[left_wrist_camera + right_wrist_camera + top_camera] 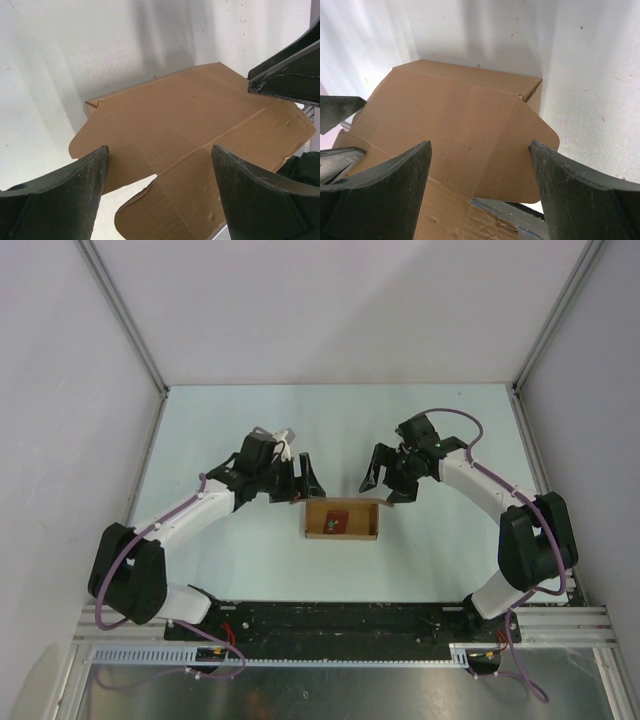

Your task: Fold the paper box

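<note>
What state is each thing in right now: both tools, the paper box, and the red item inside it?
Left tool: open, at the box's far left corner, gripping nothing.
Right tool: open, at the far right corner, gripping nothing.
Paper box: partly folded, walls up, top open, flaps loose.
Small red item: lying inside the box on its floor.

Robotics lab test cell: plain white walls framed by aluminium posts, a pale table, a left arm and right arm bolted to a black rail, beside a slotted cable duct.
</note>
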Tool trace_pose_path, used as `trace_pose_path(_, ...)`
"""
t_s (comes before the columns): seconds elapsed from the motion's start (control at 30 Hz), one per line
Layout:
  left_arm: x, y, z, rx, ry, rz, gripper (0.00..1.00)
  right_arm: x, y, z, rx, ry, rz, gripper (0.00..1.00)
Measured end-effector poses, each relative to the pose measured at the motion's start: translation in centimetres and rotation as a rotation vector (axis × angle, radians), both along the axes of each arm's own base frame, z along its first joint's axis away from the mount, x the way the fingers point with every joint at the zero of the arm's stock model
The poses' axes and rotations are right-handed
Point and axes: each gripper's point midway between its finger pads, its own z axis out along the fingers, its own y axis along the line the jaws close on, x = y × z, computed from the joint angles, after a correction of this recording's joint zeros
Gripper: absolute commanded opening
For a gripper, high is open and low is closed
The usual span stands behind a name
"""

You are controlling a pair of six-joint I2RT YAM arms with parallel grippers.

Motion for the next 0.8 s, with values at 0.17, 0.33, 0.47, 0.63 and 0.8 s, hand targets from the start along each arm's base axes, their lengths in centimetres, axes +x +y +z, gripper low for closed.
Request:
trace_pose_path(0.17,-0.2,-0.3,0.5,-0.022,0.007,0.000,0.89,0.1,0.6,0.4,0.040,0.000,0.001,0.85)
trace_pose_path(0.33,-0.5,-0.5,0.8,-0.038,0.015,0.004,0.89,0.0,1.3,0.6,0.086,0.010,0.002,0.85)
trace_pose_path(0.47,-0.6,-0.7,1.0,-0.042,0.016,0.002,0.90,0.1,1.7,0.9,0.113,0.013,0.000,0.85)
trace_pose_path(0.63,-0.2,-0.1,1.5,-0.025,-0.016,0.025,0.92,0.6,0.6,0.7,0.095,0.009,-0.023,0.86)
trace_pose_path(0.8,0.6,1.3,2.7,-0.015,-0.074,0.065,0.92,1.6,-3.0,0.2,-0.005,-0.017,-0.086,0.86)
